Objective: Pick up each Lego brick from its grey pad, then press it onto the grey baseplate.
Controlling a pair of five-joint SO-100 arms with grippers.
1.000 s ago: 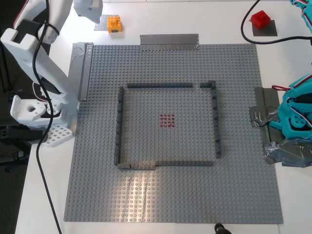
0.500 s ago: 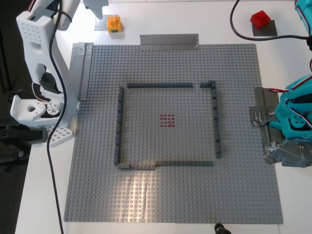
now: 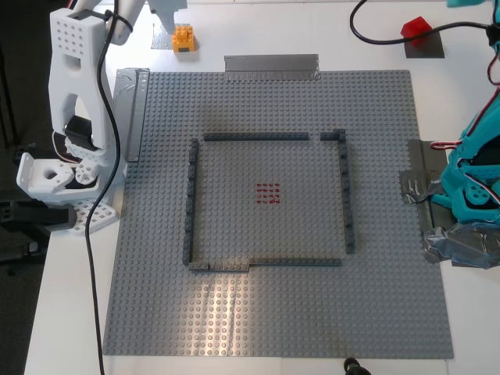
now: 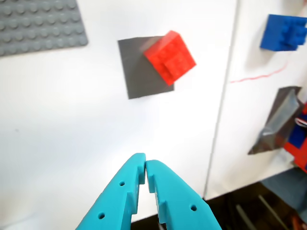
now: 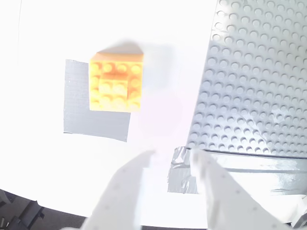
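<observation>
Overhead, my first claw (image 4: pixel 145 165) is teal, its tips pressed together and holding nothing, hanging above bare white tabletop (image 4: pixel 57 120) short of the red brick (image 4: pixel 170 56), which sits skewed on its dark grey pad (image 4: pixel 139 72) near a far corner. My second claw (image 5: pixel 172 158) is white, parted a little and empty, near the orange-yellow brick (image 5: pixel 116 82) on its silvery pad (image 5: pixel 79 110) by the grey baseplate (image 5: pixel 259 81), close to the other far corner.

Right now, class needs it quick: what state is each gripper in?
My first gripper: closed, holding nothing, short of the red brick.
My second gripper: open, empty, near the orange-yellow brick.
</observation>
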